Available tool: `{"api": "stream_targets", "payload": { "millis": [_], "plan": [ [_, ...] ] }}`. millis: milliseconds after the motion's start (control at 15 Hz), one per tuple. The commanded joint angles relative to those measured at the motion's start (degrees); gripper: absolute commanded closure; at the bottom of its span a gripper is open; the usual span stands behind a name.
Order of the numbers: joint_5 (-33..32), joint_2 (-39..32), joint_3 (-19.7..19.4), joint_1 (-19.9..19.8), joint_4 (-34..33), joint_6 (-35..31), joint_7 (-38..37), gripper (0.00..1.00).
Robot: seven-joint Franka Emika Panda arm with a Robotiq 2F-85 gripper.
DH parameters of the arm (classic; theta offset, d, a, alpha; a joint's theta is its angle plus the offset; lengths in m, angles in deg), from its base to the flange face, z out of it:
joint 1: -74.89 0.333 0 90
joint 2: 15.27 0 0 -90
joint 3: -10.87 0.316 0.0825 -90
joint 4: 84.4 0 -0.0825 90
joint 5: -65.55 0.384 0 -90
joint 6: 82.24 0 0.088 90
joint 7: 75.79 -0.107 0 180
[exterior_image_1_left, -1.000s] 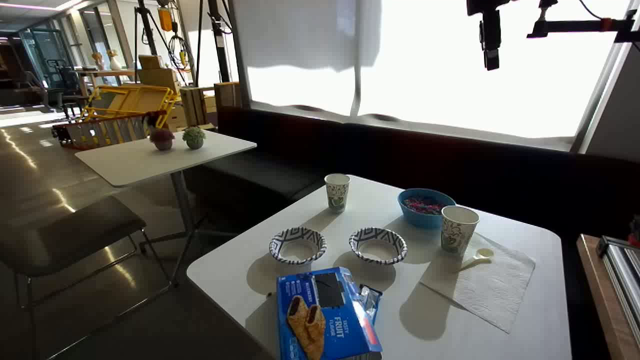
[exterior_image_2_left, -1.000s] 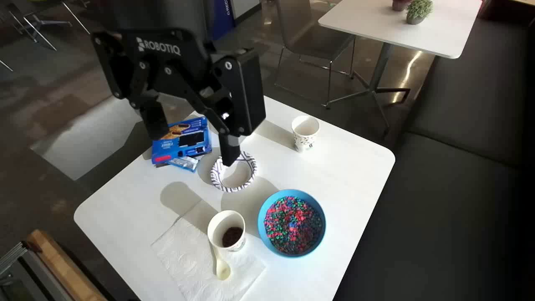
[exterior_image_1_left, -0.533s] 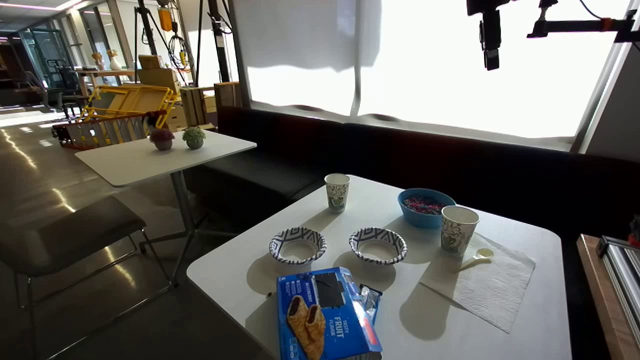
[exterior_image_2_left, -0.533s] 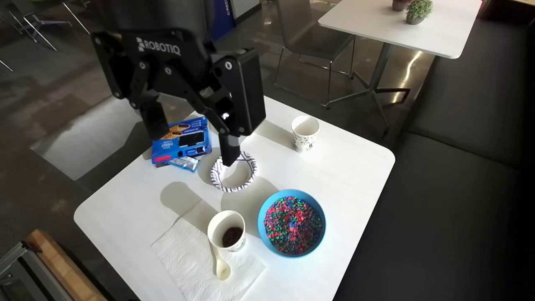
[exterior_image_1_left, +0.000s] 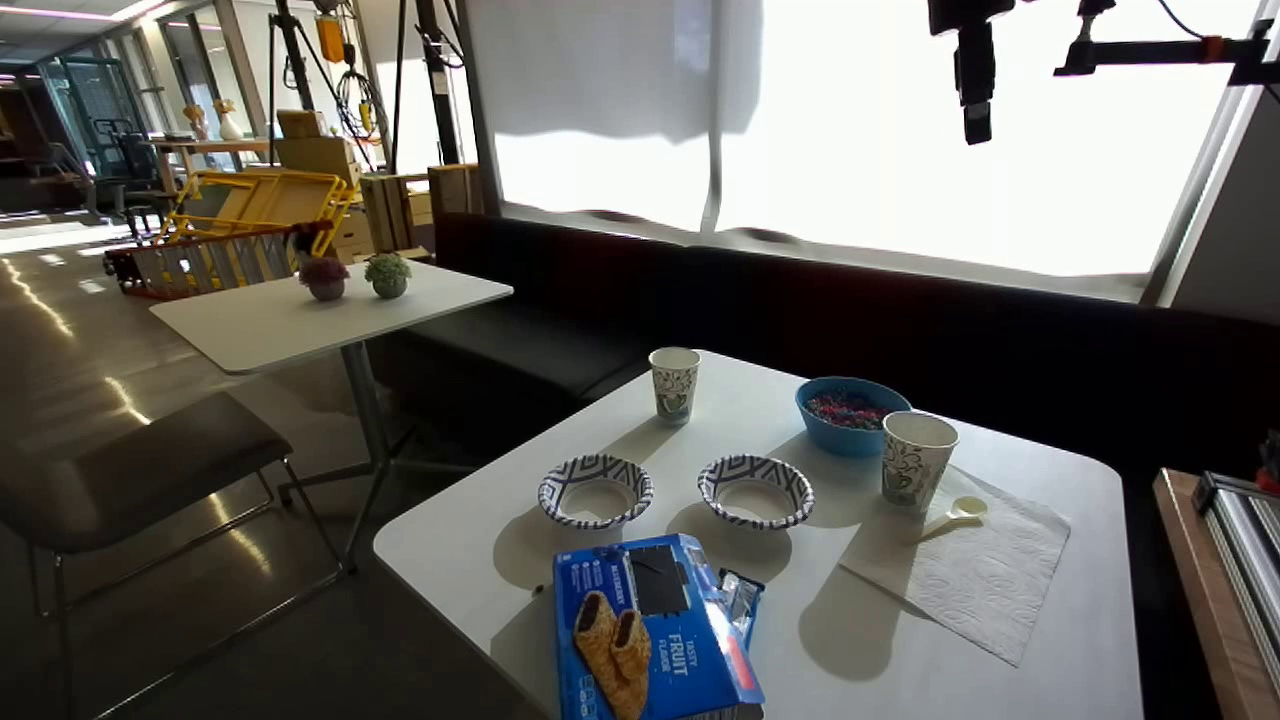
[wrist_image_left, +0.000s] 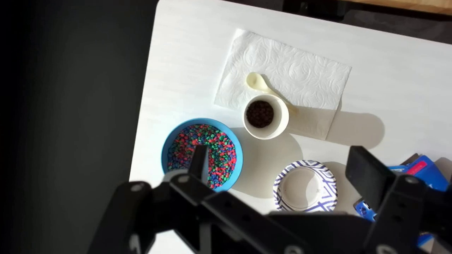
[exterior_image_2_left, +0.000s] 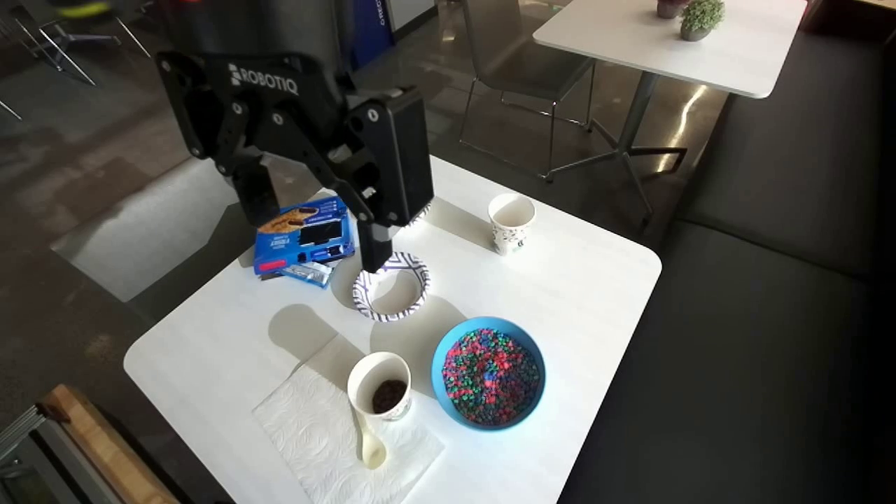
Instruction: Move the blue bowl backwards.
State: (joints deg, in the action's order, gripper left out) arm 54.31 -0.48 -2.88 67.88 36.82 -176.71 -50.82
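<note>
– What is closest in an exterior view?

– A black Robotiq gripper [exterior_image_2_left: 318, 234] hangs at upper left over a white table [exterior_image_2_left: 560, 287], its two fingers [exterior_image_2_left: 377, 253] parted wide.

– Below it?

– At the bottom of the frame, a cream-colored spoon [exterior_image_2_left: 372, 450] lies on a paper towel [exterior_image_2_left: 308, 434], just beside an upright paper cup [exterior_image_2_left: 364, 381] holding dark brown bits [exterior_image_2_left: 389, 397].

– And the blue bowl [exterior_image_2_left: 438, 372]?

– It sits upright on the table just right of lower center, near that cup and well apart from the gripper, filled with red, green and blue bits [exterior_image_2_left: 492, 374]. In the wrist view, one finger blocks part of it.

– Farther back?

– A patterned bowl [exterior_image_2_left: 395, 292] rests near mid-frame. A second patterned bowl [exterior_image_1_left: 596, 498] is mostly hidden behind the gripper. At left lies a blue snack box [exterior_image_2_left: 292, 245], a silvery packet [exterior_image_2_left: 309, 274] at its edge.

– And deepest?

– Another paper cup [exterior_image_2_left: 512, 234] stands right of center, near the table's far edge. Beyond, at the top, are a gray chair [exterior_image_2_left: 535, 72] and a second table [exterior_image_2_left: 623, 33] bearing a small potted green plant [exterior_image_2_left: 701, 18].
</note>
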Motion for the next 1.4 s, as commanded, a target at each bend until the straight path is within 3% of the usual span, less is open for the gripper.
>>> {"api": "stream_targets", "payload": {
  "millis": [0,267,533,733,933,1067,1133,1200,1333],
  "plan": [
    [4.2,-2.2,2.4,0.4,3.9,-4.4,-10.5,0.0],
    [5.2,-4.0,5.3,0.3,11.4,-24.4,-23.7,0.0],
    [4.1,-11.3,5.8,-0.9,13.5,-43.9,-33.6,0.0],
    [-2.6,-18.9,5.8,-1.9,13.2,-55.9,-45.9,0.0],
    [-15.2,-27.1,1.4,-1.2,9.5,-59.9,-58.3,0.0],
    [-22.1,-31.9,-4.8,4.7,6.8,-57.5,-66.7,0.0],
    [-24.3,-33.6,-4.1,5.5,6.8,-54.1,-69.6,0.0],
    [-19.4,-29.1,-3.4,2.7,9.5,-57.7,-62.1,0.0],
    [-21.9,-32.5,-3.9,4.4,8.3,-56.3,-66.2,0.0]
  ]
}}
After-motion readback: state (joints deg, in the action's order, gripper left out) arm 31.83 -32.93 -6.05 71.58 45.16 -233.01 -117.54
